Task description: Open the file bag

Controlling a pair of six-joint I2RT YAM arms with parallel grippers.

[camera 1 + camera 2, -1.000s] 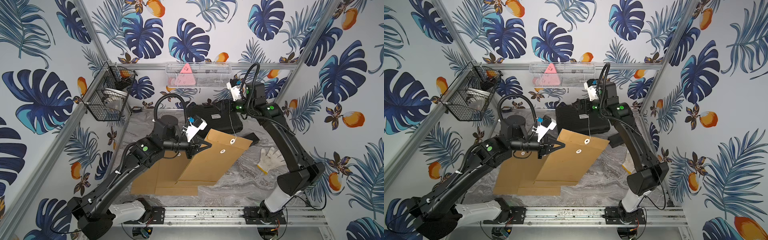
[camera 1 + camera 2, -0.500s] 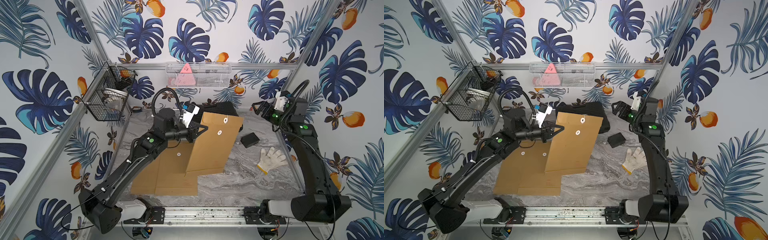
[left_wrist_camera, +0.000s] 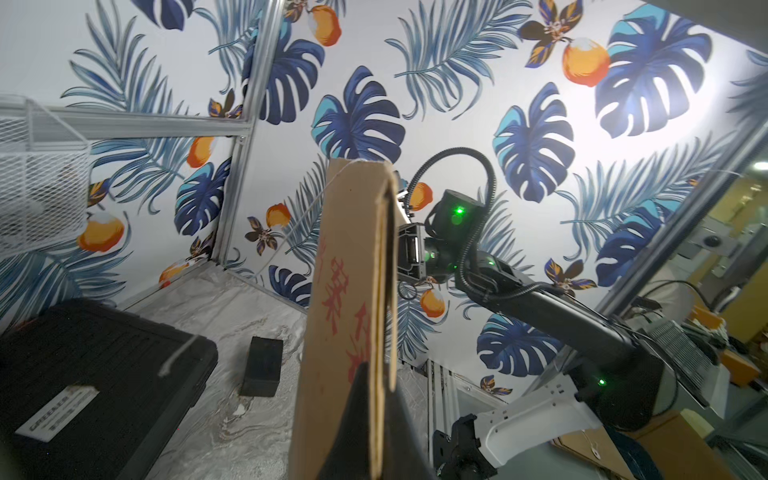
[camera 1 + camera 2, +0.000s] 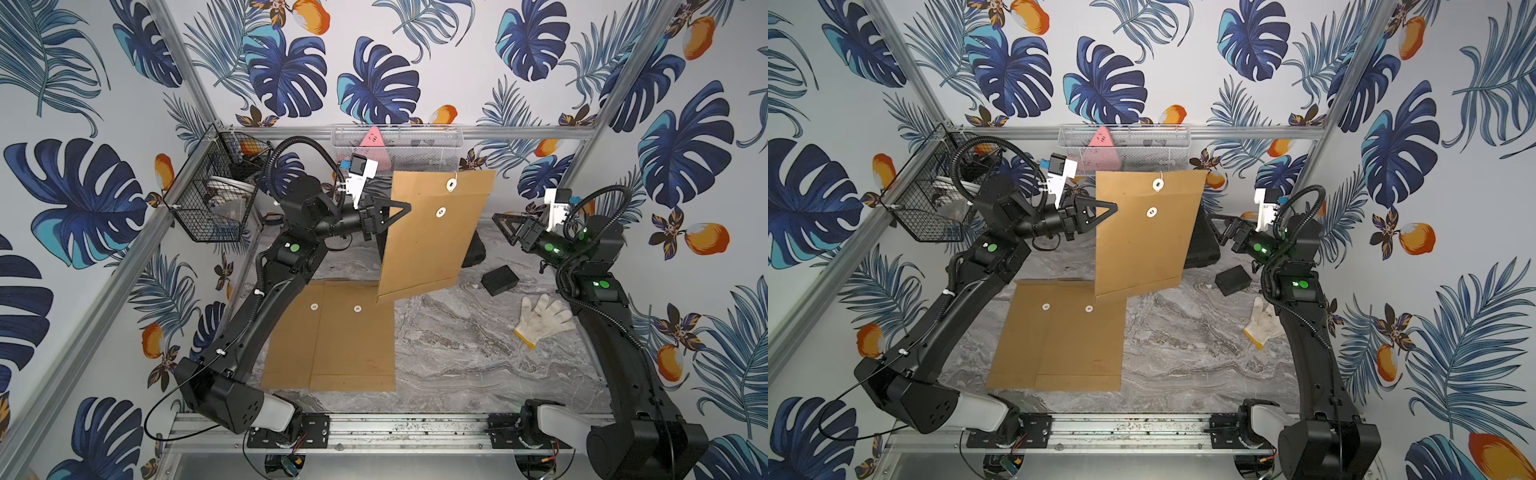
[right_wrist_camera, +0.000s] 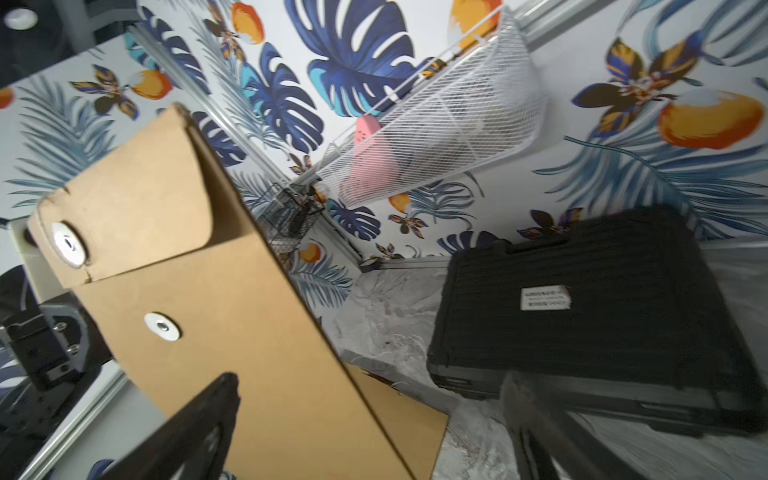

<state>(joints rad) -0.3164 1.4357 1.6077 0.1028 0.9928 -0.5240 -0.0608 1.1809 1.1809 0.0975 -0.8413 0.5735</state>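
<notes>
File bag [image 4: 436, 232] hangs upright, left hand [image 4: 400, 211] clamping its 9 o'clock edge; we find right hand [image 4: 505, 229] spread empty at 3 o'clock.

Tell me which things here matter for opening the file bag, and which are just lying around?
In the job: file bag held upright, left gripper shut on it, right gripper open nearby.
Lying about: flat file bags, black case, small black box, white glove.

The left tool [image 4: 1109, 208] pinches the file bag [image 4: 1142, 245] by its side edge, holding it upright above the tabletop [image 4: 1183, 340]. The right tool [image 4: 1223, 230], jaws spread, faces the opposite edge without touching it.
</notes>
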